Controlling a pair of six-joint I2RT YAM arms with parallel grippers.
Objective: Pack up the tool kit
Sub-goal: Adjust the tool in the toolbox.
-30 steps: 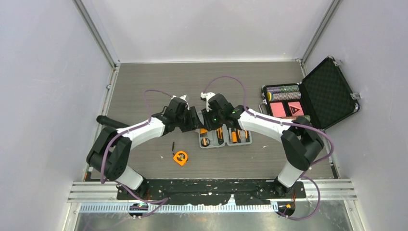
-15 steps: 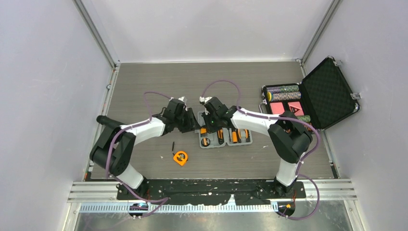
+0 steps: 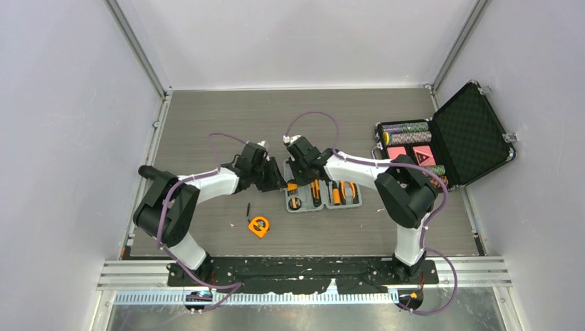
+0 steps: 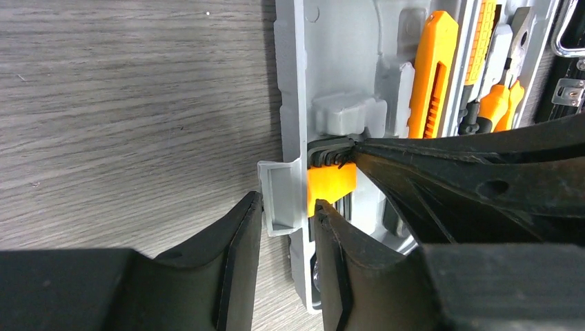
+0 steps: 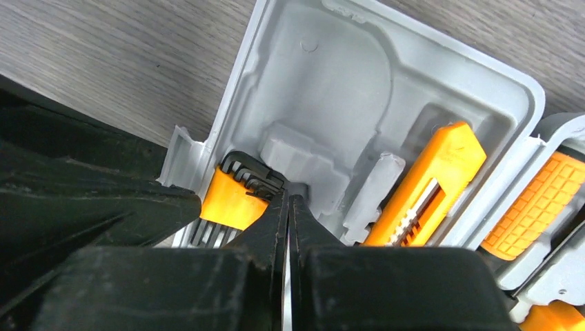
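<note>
The tool kit (image 3: 324, 208) is lying open in the middle of the counter (image 3: 207, 117), its grey trays facing up and orange-and-black tools (image 3: 336, 193) sitting in the moulded slots. Both arms are reaching in to its left end.

The left claw (image 3: 279, 181) is standing part-way open, straddling the small latch tab on the case's left wall. In the left wrist view its fingers (image 4: 241, 234) are sitting either side of that tab. One is right against it, and a sliver of orange is showing between the tab and the other.

The right claw (image 3: 298, 178) is closed tight on nothing, its fingertips (image 5: 276, 214) pressing together. They are touching down on the set of hex keys (image 5: 231, 196) in its orange holder, which is sitting in the left tray just inside the wall. An orange utility knife (image 5: 424, 186) is lying in the slot beside it.

The tape measure (image 3: 259, 226) is sitting out on the counter, near and to the left of the kit, apart from it. A black case (image 3: 469, 134) of poker chips is standing open at the far right.
</note>
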